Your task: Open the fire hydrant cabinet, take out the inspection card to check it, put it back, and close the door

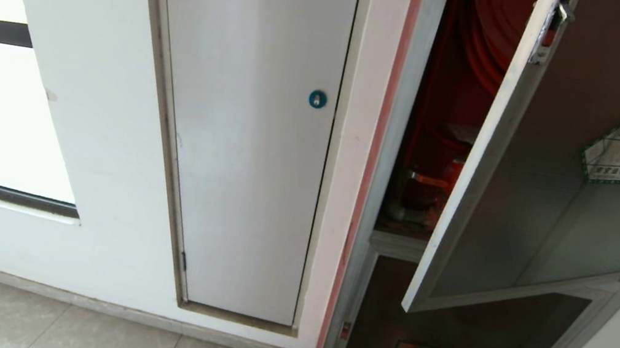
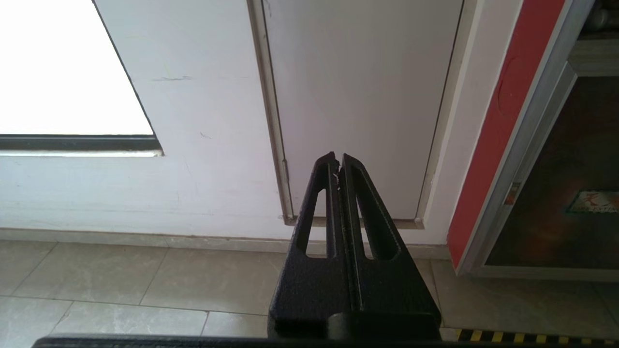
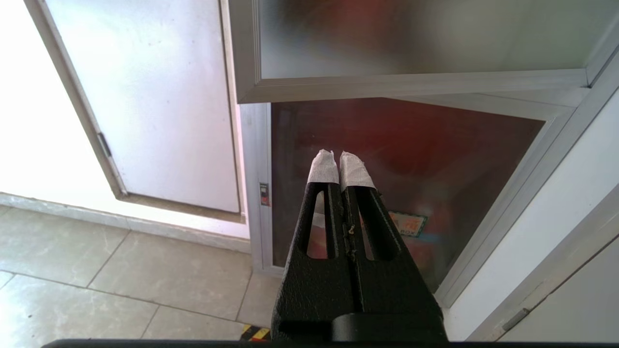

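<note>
Silver-framed door [image 1: 537, 191] of the fire hydrant cabinet [image 1: 360, 250] stands ajar; inspection card not visible inside; left gripper [image 2: 337, 159] and right gripper [image 3: 340, 157] both pinched together, empty, parked low; risk: the swinging door's edge could block or strike an arm reaching in.

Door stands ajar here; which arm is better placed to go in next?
Probably the right. The right hand, shut and empty, faces the cabinet just below the ajar door. The left hand, also shut, faces the white panel beside it.
</note>
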